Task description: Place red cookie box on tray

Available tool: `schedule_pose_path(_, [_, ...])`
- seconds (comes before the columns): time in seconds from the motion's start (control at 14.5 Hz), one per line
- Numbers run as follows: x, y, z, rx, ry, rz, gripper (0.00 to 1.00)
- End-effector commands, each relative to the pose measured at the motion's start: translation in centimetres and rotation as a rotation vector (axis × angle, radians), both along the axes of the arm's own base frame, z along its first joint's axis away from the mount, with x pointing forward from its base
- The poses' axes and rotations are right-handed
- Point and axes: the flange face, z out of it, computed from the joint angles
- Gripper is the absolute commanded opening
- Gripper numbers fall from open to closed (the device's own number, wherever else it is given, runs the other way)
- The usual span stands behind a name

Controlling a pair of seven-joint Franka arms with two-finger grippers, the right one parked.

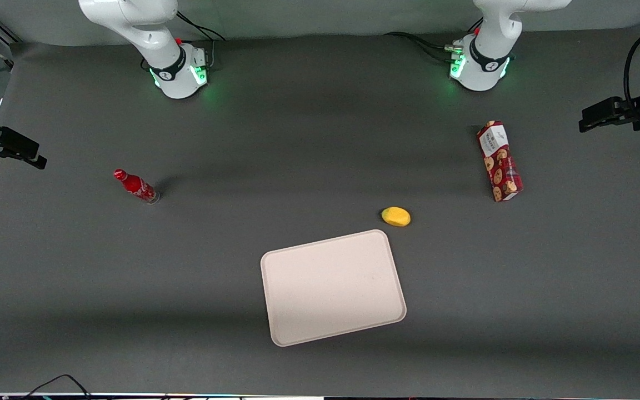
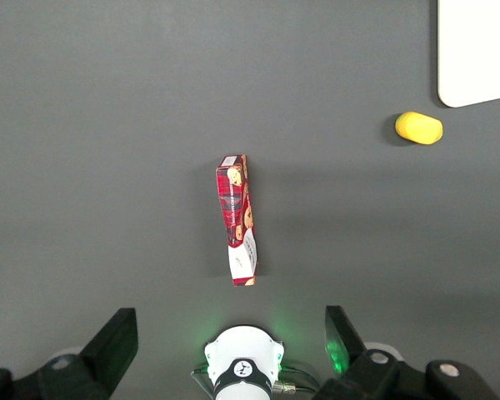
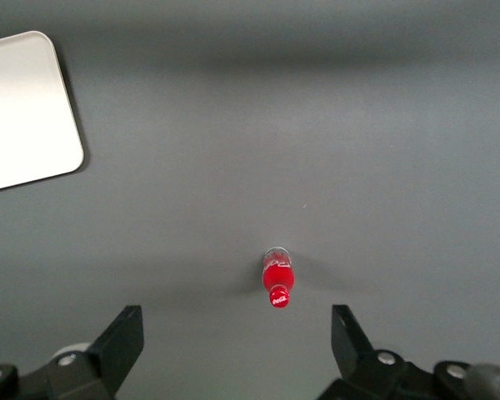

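Observation:
The red cookie box point(image 1: 499, 161) lies flat on the dark table toward the working arm's end, its white label end pointing at that arm's base point(image 1: 481, 64). It also shows in the left wrist view point(image 2: 237, 218). The pale beige tray point(image 1: 333, 287) lies nearer the front camera, mid-table, with nothing on it; a corner of it shows in the left wrist view point(image 2: 479, 50). My left gripper point(image 1: 589, 119) hangs high above the table's working-arm end, apart from the box. In the left wrist view the gripper point(image 2: 229, 315) is open wide and holds nothing.
A yellow lemon-like object point(image 1: 396, 216) lies between the box and the tray, close to the tray's corner, also in the left wrist view point(image 2: 418, 127). A small red bottle point(image 1: 135, 186) stands toward the parked arm's end.

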Motion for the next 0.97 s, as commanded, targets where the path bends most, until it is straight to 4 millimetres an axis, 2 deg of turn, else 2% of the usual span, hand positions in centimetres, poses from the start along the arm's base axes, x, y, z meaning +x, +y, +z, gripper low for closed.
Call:
schedule_pose_path(0.0, [-0.9, 0.4, 0.6, -0.003, -0.002, -0.013, 1.00])
schedule_pose_path(0.28, [-0.8, 0.2, 0.4, 0.017, 0.009, -0.020, 1.00])
schedule_pose_path(0.55, [-1.0, 0.8, 0.1, 0.017, 0.020, -0.010, 1.00])
schedule_pose_path(0.9, [-1.5, 2.6, -1.5, 0.012, 0.050, 0.000, 1.00])
